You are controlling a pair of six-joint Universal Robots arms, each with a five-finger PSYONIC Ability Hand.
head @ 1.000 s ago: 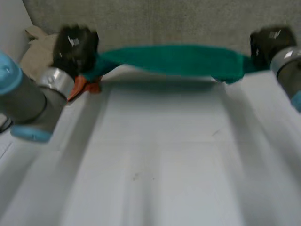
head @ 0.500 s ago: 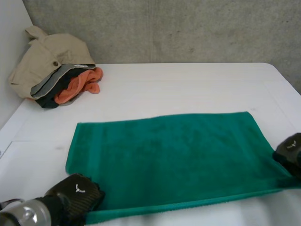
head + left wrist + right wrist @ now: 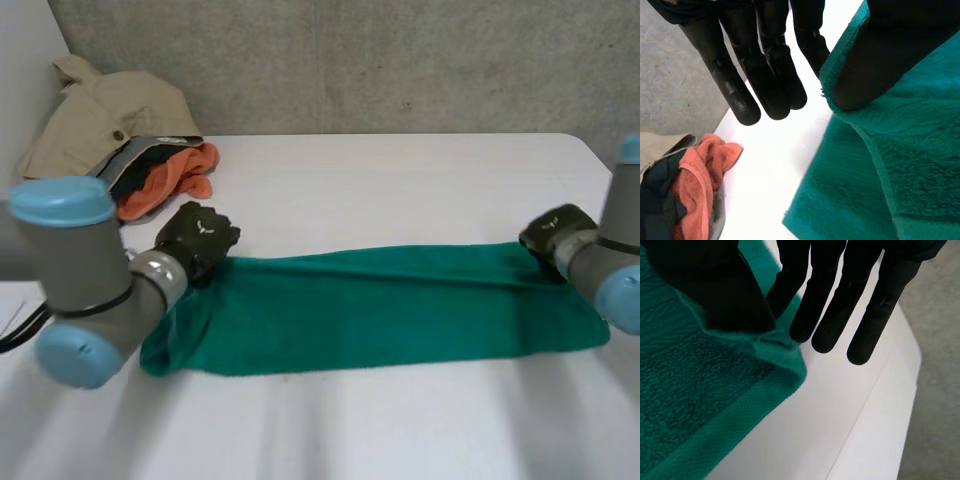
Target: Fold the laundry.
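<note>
A green towel (image 3: 380,310) lies folded in half lengthwise across the white table (image 3: 380,180). My left hand (image 3: 197,238) is at the towel's far left corner. In the left wrist view the towel's (image 3: 910,165) edge is pinched between the thumb (image 3: 880,55) and a straight finger. My right hand (image 3: 552,232) is at the far right corner. There the thumb (image 3: 715,285) presses the towel's (image 3: 690,390) corner against a finger, with the other fingers (image 3: 832,315) straight beyond it.
A pile of clothes (image 3: 120,150), beige, dark and orange, sits at the table's far left corner, close to my left hand; its orange cloth (image 3: 695,185) lies beyond the fingertips. The table's right edge (image 3: 875,410) runs just past my right hand.
Half a second ago the towel lay spread flat with both hands at its near corners. Both hands have carried the near edge over to the far edge, folding it in half.
</note>
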